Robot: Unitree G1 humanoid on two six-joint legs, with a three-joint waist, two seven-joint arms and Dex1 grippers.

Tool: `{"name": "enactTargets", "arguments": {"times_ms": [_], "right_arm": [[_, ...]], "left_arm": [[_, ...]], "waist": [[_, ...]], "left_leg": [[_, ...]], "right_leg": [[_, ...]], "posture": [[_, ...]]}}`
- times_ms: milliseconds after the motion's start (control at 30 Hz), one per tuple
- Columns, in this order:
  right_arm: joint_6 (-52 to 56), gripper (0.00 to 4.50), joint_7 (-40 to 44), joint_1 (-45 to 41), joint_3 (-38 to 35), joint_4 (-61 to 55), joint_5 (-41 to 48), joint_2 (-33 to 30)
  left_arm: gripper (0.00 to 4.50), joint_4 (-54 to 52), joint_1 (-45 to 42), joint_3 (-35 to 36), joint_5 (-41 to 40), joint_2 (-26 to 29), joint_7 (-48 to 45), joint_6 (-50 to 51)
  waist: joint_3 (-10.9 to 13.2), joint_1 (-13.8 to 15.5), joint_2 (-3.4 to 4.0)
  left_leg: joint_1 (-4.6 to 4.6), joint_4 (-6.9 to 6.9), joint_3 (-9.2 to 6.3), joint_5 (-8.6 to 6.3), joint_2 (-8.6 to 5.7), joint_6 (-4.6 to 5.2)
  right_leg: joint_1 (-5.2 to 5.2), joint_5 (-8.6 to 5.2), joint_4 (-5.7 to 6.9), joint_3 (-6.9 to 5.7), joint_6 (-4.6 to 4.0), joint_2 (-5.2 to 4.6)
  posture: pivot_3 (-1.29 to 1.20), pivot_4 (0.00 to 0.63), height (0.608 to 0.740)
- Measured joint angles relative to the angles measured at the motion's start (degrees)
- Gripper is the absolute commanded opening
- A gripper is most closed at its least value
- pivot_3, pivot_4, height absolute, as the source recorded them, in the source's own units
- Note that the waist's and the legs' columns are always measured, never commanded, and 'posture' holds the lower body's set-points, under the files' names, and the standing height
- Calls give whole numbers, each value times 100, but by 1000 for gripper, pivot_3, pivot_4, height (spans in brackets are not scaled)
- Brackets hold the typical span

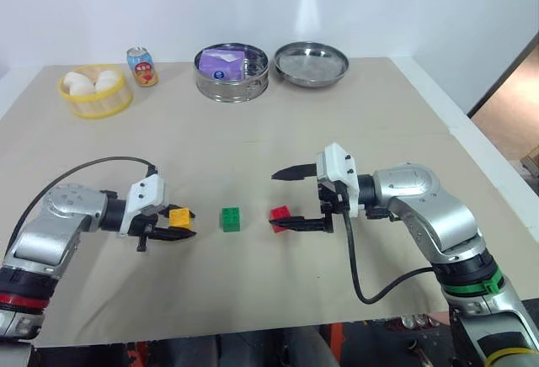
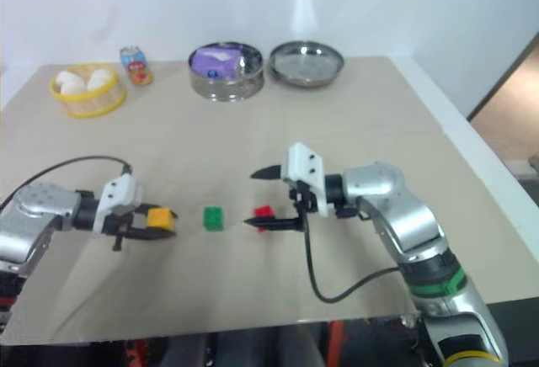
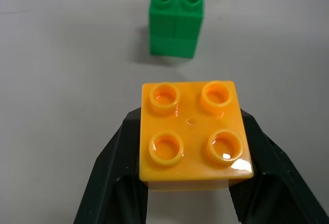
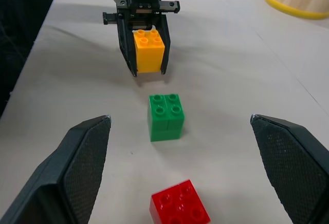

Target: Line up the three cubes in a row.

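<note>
My left gripper [image 1: 190, 223] is shut on the yellow-orange cube [image 1: 179, 216], its two black fingers [image 3: 115, 167] pressing the cube's sides low over the table, studs up. To its right, the green cube [image 1: 230, 219] stands alone on the table. Further right, the red cube [image 1: 280, 215] rests on the table. My right gripper [image 1: 274, 202] stands open, pointing left; its lower finger lies beside the red cube and its upper finger is raised. In the right wrist view the red [image 4: 180, 203], green [image 4: 166, 116] and yellow-orange [image 4: 148, 52] cubes follow one another in a rough line.
Along the table's far edge stand a yellow basket [image 1: 95, 102] of white round things, a small drink can [image 1: 141, 66], a steel pot [image 1: 232, 85] holding a purple packet, and an empty steel bowl [image 1: 311, 63]. The table's right edge borders the floor.
</note>
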Motion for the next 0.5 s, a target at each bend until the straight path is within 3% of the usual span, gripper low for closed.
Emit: {"name": "enactTargets", "arguments": {"times_ms": [500], "right_arm": [[-3,4500,-100,390,-156,-236,8,-209]], "left_arm": [[1388,721,-376,-332,294,-38,-401,-527]], "waist": [[0,-2,0]], "left_leg": [[-1,0,0,0,0,0]], "right_leg": [[0,-3,0,1,3,1]], "posture": [[0,150,740]]}}
